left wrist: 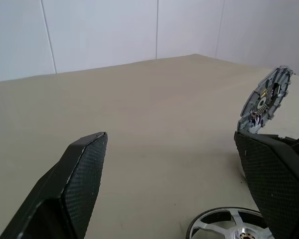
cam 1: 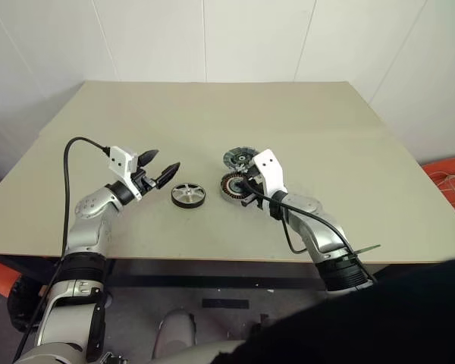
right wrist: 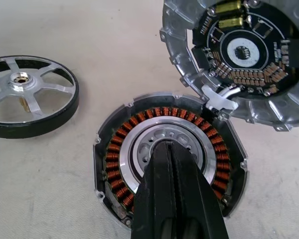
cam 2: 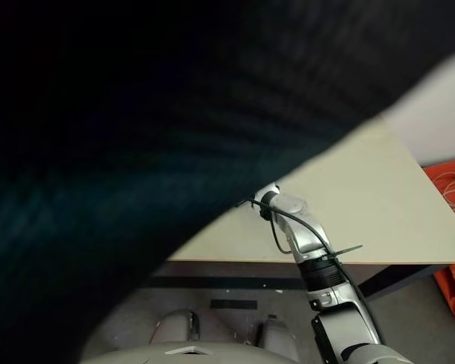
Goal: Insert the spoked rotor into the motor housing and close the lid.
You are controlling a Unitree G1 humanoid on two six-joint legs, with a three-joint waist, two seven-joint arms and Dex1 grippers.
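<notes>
Rotor lying flat between both claws.
Spoked rotor (cam 1: 188, 195) is being flanked: spread left gripper (cam 1: 161, 168) just beside it, pressed-together right gripper (right wrist: 175, 164) being held over motor housing (right wrist: 134, 139), lid (right wrist: 189, 64) adjoining.

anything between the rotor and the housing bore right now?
Yes. The right gripper, shut, sits over the central hub of the motor housing, right where the spoked rotor has to drop in. The lid is hinged open beside the housing, off the bore. The open left gripper has bare table between it and the rotor.
</notes>
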